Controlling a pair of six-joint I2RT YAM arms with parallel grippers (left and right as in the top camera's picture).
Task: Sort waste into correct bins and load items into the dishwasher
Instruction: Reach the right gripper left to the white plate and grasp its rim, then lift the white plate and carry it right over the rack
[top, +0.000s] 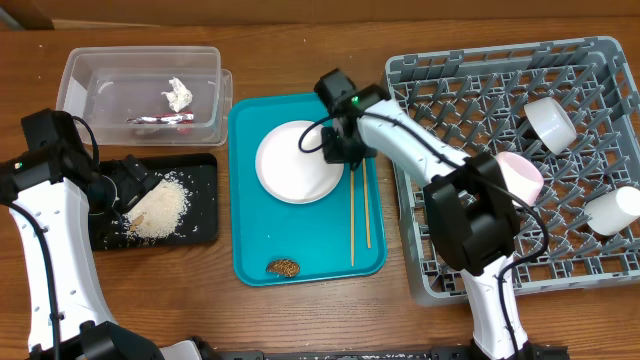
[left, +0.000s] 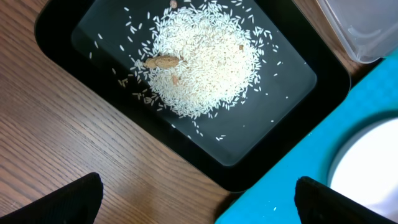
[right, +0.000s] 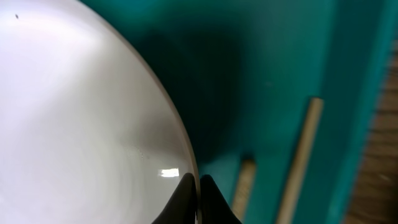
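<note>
- The right gripper (right: 198, 198) has its jaws pressed together on the rim of the one white plate (top: 297, 162), pinching it at the edge.
- That plate lies on the teal tray (top: 250, 240), spreading away to one side of the pinching jaws.
- Two chopsticks (top: 352, 220) lie side by side on the same tray, just beside the right jaws on the side away from the plate.
- One brown lump (top: 284, 267) sits by the near edge of the teal tray, well apart from the right jaws.
- The left gripper (left: 196, 205) has its jaws spread wide, with nothing between them.
- One black tray (left: 286, 81) lies just ahead of the left jaws, holding one pile of rice (left: 205, 59).
- One clear tub (top: 80, 70), beyond the left jaws, holds one tissue (top: 180, 94) and one wrapper (top: 160, 119).
- One dish rack (top: 600, 60), well apart from the right jaws, holds three vessels: two white cups and a pale cup.
</note>
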